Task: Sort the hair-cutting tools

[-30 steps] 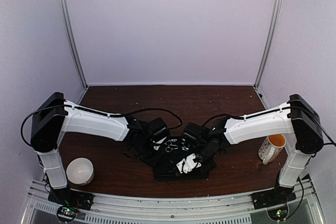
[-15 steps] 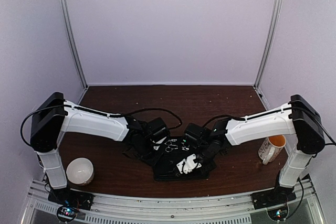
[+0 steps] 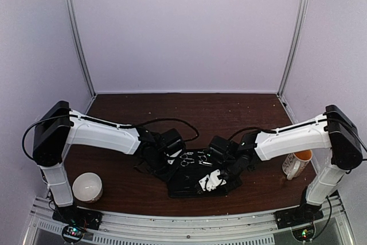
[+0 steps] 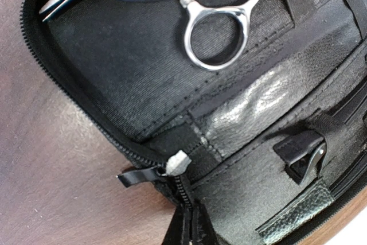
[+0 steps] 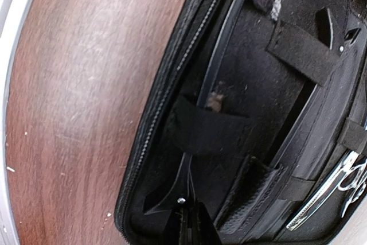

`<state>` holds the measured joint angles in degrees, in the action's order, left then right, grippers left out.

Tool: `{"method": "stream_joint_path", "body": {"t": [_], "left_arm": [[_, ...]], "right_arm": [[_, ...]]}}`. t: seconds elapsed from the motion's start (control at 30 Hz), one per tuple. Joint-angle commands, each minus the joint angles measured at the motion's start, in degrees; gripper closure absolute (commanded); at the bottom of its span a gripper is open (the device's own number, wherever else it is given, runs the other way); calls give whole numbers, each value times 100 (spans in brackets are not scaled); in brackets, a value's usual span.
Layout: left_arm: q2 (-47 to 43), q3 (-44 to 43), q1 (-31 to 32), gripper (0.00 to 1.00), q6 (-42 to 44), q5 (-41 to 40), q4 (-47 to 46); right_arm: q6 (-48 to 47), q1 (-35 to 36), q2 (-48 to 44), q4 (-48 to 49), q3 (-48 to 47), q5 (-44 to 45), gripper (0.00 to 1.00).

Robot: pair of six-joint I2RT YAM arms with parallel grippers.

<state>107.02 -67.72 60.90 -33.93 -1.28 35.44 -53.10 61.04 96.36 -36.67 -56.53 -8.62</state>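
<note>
The black case [image 3: 192, 185] lies open at the table's middle front. Silver scissors [image 3: 187, 158] lie on its far half; in the left wrist view their ring loops [image 4: 215, 32] sit on the black lining. My left gripper [image 3: 170, 154] is at the case's left side, and its jaws [image 4: 186, 225] are shut on the case's zipper edge. A short black clip [image 4: 304, 156] lies in a pocket nearby. My right gripper [image 3: 222, 169] is over the case's right half, its jaws [image 5: 189, 228] shut on the end of a thin black clip [image 5: 198, 159] that runs under an elastic loop. Scissors [image 5: 321, 199] show at the lower right.
A white-and-orange mug [image 3: 297, 162] stands at the right, close to my right arm. A white bowl sits at the front left. A white piece [image 3: 209, 182] of my right gripper is over the case's near half. Purple walls close in the table.
My right gripper has moved right and toward the near edge over the case; the white piece has shifted a little right with it. The left arm has stayed still.
</note>
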Motion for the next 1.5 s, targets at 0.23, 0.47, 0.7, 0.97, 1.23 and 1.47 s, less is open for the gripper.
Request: {"method": "stream_joint_path", "body": {"t": [0.23, 0.47, 0.7, 0.97, 1.23, 1.47], "left_arm": [[211, 145, -96, 100, 185, -9, 110], [230, 118, -92, 100, 49, 253, -39], [165, 247, -96, 100, -98, 529, -339], [141, 356, -94, 100, -239, 590, -489], [131, 308, -114, 100, -88, 549, -396], [-399, -25, -114, 99, 184, 295, 467]], "right_arm": [[231, 63, 491, -491, -301, -355, 99], [625, 271, 911, -78, -735, -629, 100], [1457, 577, 960, 672, -459, -682, 99], [1760, 620, 1022, 771, -525, -577, 94], [1499, 572, 480, 669, -189, -280, 78], [1357, 310, -388, 196, 31, 33, 70]]}}
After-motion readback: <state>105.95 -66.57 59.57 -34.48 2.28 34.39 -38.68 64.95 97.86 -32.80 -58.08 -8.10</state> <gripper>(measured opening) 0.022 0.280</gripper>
